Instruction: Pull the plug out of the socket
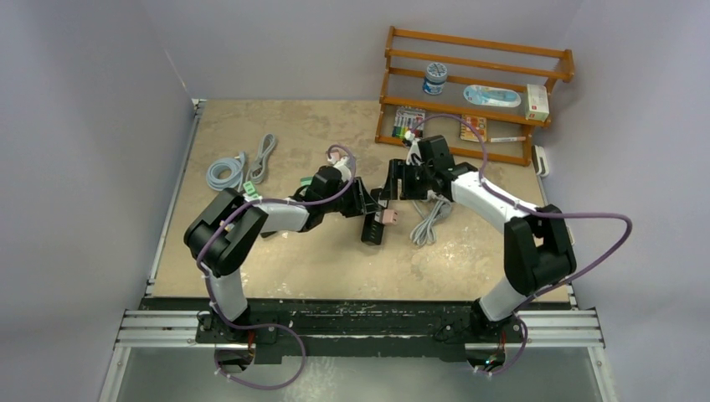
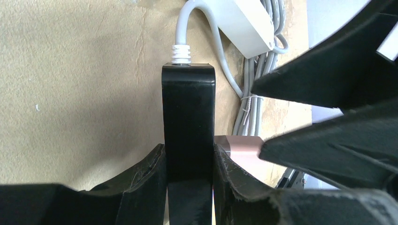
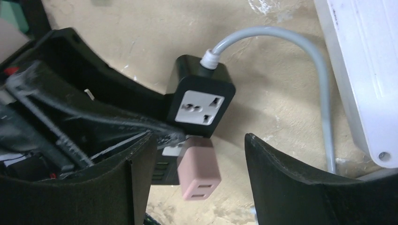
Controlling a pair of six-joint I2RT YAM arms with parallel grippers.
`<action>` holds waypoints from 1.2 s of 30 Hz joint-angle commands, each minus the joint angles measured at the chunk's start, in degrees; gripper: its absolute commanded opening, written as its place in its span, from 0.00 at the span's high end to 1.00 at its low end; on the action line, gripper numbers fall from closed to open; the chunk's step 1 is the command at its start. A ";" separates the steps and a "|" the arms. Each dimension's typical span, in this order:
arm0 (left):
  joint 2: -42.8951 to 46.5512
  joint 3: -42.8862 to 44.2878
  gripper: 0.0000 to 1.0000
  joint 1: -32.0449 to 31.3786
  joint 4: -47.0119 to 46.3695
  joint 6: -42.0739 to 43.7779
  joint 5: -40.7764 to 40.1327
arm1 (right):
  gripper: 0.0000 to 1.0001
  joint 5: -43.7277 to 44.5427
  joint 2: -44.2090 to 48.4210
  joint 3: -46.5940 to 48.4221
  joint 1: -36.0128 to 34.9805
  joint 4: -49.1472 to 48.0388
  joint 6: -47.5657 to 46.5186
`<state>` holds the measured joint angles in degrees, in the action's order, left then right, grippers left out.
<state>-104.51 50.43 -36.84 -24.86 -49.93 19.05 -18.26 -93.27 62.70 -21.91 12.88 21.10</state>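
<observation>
Right wrist: our right tool (image 3: 199,140) sits spread either side of the pink plug (image 3: 199,171), while the left tool (image 2: 187,161) pinches the socket (image 3: 202,98). Plug looks light, rigid and slick, so we'd grip its flat sides.

Both arms bend inward, wrists nearly meeting. The left gripper (image 2: 187,161) clamps the socket (image 2: 187,108); the right gripper (image 3: 199,147) is spread wide.

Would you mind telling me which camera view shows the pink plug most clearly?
The right wrist view: the pink plug shows large between the open fingers of the right tool, plugged into the black power strip. The left wrist view catches only a pink corner beside the strip; the top view shows a small pink spot.
</observation>
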 commanded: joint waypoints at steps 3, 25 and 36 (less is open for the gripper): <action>-0.82 3.81 1.00 -0.20 -3.61 0.33 -0.10 | 0.31 -3.18 4.61 -1.74 -0.14 -0.93 1.27; -0.05 2.74 1.00 -0.23 -4.00 -0.12 -0.81 | 0.38 -7.76 3.37 -14.72 -0.10 -9.00 3.73; 0.83 2.39 1.00 -0.23 -4.20 -0.05 -1.92 | 0.51 -10.78 1.00 -14.69 -0.17 -11.43 2.53</action>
<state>-105.62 51.70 -36.95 -24.18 -49.89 17.76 -27.22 -91.90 48.36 -21.91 2.50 24.62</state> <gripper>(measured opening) 0.332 0.539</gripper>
